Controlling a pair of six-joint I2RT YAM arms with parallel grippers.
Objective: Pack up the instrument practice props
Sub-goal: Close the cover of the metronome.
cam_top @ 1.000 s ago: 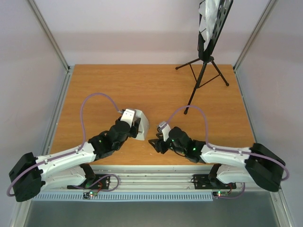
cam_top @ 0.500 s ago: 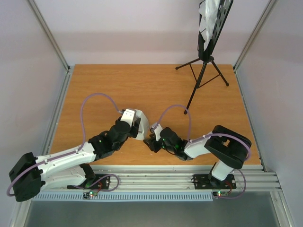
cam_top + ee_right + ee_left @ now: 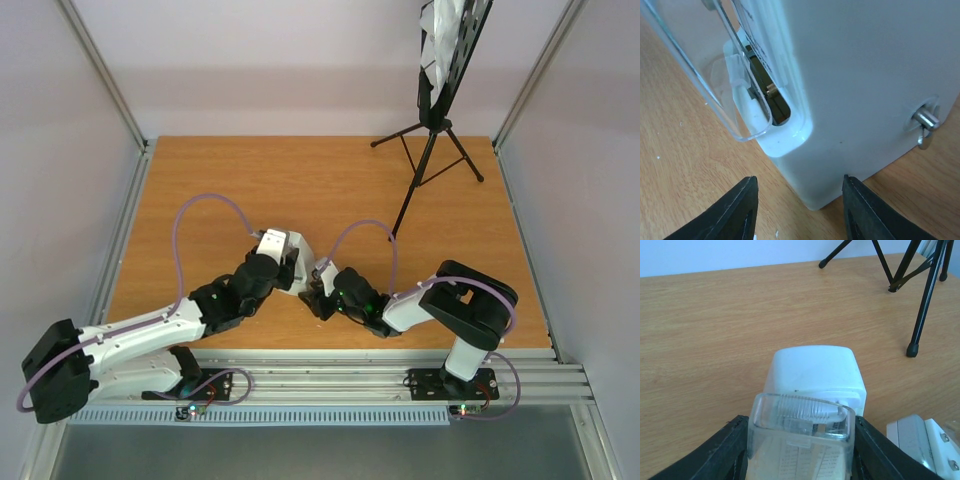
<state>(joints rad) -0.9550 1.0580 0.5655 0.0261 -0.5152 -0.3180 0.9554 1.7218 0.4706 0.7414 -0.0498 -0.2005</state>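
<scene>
Metronome [image 3: 812, 372]: light, rigid, smooth-sided plastic; I see left tool [image 3: 801, 440] clamped across its flanks, right tool [image 3: 797, 202] apart at its base.

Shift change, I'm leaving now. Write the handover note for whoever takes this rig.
Left tool: shut on the metronome, across its clear cover.
Right tool: open, jaws apart at the metronome's white base.
Music stand: upright at the far right of the table, sheet music on it.
Done: nothing packed yet.
Left: metronome, sheet music, stand.
</scene>
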